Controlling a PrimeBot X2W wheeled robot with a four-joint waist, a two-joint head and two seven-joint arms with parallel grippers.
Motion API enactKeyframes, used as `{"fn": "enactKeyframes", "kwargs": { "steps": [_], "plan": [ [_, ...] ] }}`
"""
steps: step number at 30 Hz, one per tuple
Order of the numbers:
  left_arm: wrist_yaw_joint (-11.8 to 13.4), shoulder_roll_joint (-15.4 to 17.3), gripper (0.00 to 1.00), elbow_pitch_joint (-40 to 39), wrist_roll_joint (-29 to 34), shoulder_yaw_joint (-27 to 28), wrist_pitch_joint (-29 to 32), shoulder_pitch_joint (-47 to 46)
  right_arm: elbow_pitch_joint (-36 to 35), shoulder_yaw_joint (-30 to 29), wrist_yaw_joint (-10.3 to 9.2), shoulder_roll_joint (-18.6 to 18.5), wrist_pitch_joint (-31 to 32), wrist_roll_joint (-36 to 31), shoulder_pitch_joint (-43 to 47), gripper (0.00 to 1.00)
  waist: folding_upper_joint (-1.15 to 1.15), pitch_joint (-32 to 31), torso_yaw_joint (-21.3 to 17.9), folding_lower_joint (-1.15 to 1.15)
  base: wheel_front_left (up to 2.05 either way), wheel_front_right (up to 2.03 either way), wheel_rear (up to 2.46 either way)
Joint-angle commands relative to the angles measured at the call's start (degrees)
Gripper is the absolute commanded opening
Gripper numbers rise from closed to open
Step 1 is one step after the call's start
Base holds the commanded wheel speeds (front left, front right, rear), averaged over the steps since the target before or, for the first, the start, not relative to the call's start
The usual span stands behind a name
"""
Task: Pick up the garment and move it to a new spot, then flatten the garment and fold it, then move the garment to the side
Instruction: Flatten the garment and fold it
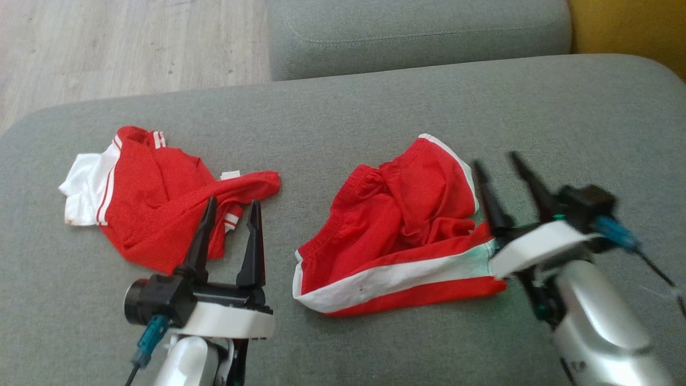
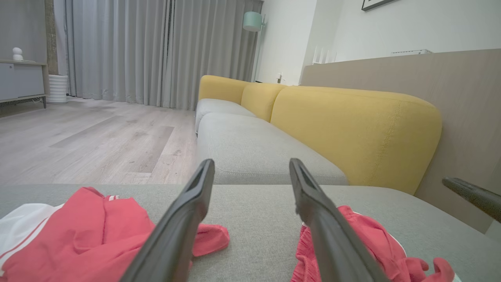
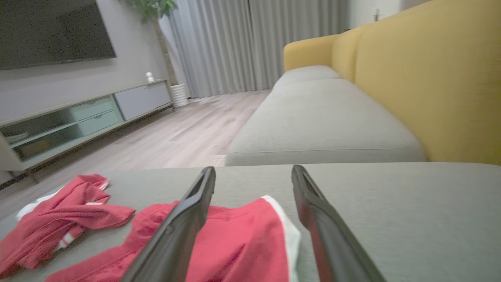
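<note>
Here we hold both claws wide and empty: left gripper [image 1: 233, 203] over the near edge of the red jersey [image 1: 155, 198], right gripper [image 1: 497, 161] just right of the red shorts [image 1: 396, 230].

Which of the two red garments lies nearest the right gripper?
The shorts with the long white side stripe; the shirt lies by the left gripper.

Head view looks down on the grey cushion [image 1: 375, 107]; wrist views skim low along it.
</note>
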Motion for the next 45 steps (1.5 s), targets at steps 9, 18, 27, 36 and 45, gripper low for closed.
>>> {"fn": "enactKeyframes", "kwargs": {
  "steps": [9,18,27,36,45],
  "plan": [
    [-0.1,0.1,1.0,-2.5,0.4,1.2,-0.5,-0.6,-6.5,-13.8,-0.04,5.8,-1.1,-9.3,10.2,1.0,0.0,0.6,-0.2,0.0,0.0,0.0,0.0],
    [-0.2,0.1,1.0,-1.9,-0.1,-0.3,-0.5,-2.4,-7.1,-13.4,-0.04,6.9,3.3,-13.5,3.7,1.0,0.0,3.7,3.8,0.0,0.0,0.0,0.0],
    [0.5,0.1,1.0,-1.3,-1.6,-2.4,-0.5,-4.1,-0.9,-5.5,-0.04,6.9,10.0,-10.2,-2.6,1.0,0.0,5.5,8.9,0.0,0.0,0.0,0.0],
    [1.3,0.1,1.0,-0.9,-2.5,-3.0,-0.5,-4.3,8.7,-7.1,-0.04,7.0,8.7,-6.9,-7.6,0.0,0.0,5.5,11.4,0.0,0.0,0.0,0.0],
    [1.7,0.1,1.0,-1.6,-2.5,-2.2,-0.5,-4.1,10.3,-16.0,-0.04,6.5,4.6,-8.3,-11.1,0.0,0.0,5.3,7.9,0.0,0.0,0.0,0.0]
  ]
}}
